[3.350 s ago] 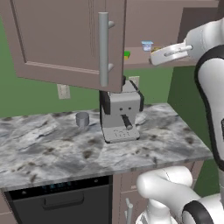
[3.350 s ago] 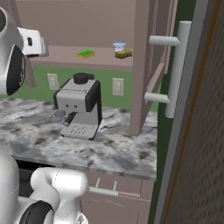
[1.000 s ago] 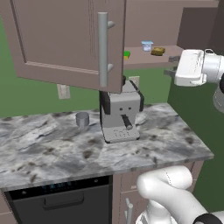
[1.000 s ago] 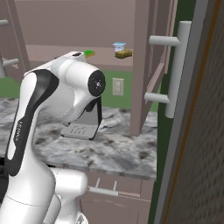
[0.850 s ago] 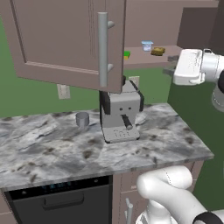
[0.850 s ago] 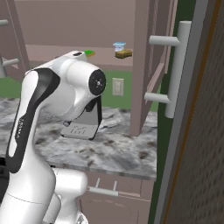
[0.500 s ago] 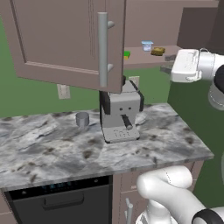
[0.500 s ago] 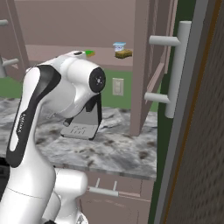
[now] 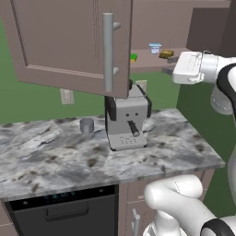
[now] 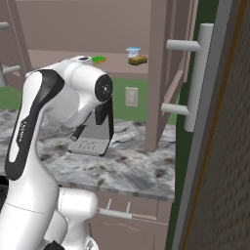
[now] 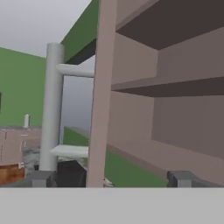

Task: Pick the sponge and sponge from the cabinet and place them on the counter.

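The cabinet stands with its doors swung open. On its lowest shelf lie a bright green sponge and, further right, a tan-brown sponge. My gripper hovers out in front of the cabinet's left part, well away from the tan sponge, open with nothing between its fingers. In the hand view the gripper is spread wide, facing a door edge and bare shelves. Below lies the marble counter.
A small white cup with a blue rim stands between the sponges. A coffee machine and a grey cup sit on the counter. The left door's bar handle juts out close by. A dishwasher sits below.
The hand has moved left and slightly up, closer to the cabinet shelf. Its fingers stayed open. The sponges and cup have not moved.
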You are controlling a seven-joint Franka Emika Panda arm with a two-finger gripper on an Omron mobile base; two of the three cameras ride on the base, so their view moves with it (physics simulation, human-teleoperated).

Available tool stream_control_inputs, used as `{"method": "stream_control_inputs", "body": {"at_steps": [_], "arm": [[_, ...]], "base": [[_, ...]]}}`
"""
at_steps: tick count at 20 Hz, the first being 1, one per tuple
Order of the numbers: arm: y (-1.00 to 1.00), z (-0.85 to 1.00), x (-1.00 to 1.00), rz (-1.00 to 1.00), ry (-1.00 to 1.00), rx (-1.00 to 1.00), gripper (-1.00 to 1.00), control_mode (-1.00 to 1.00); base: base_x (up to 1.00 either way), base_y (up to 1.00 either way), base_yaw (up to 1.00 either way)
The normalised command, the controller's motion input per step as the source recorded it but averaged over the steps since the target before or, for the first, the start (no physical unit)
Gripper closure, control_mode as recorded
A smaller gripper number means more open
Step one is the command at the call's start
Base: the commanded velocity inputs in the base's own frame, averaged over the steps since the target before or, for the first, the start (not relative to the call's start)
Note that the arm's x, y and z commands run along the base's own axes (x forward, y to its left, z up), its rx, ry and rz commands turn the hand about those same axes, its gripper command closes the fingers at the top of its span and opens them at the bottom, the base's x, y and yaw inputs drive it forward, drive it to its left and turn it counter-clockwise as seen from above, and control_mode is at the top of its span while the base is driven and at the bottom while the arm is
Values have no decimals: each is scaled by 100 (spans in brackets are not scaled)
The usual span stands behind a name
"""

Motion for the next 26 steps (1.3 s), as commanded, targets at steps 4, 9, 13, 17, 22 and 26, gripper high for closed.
{"method": "stream_control_inputs", "body": {"at_steps": [4, 9, 13, 17, 22, 26], "arm": [[20, 0, 16, 0, 0, 4, -100, -100], [19, 0, 21, 0, 0, 4, -100, -100], [14, 0, 29, 0, 0, 4, -100, -100], [15, 0, 25, 0, 0, 4, -100, -100], [20, 0, 13, 0, 0, 3, -100, -100], [23, 0, 3, 1, 0, 1, -100, -100]], "base": [[0, 0, 0], [0, 0, 0], [0, 0, 0], [0, 0, 0], [0, 0, 0], [0, 0, 0]]}}
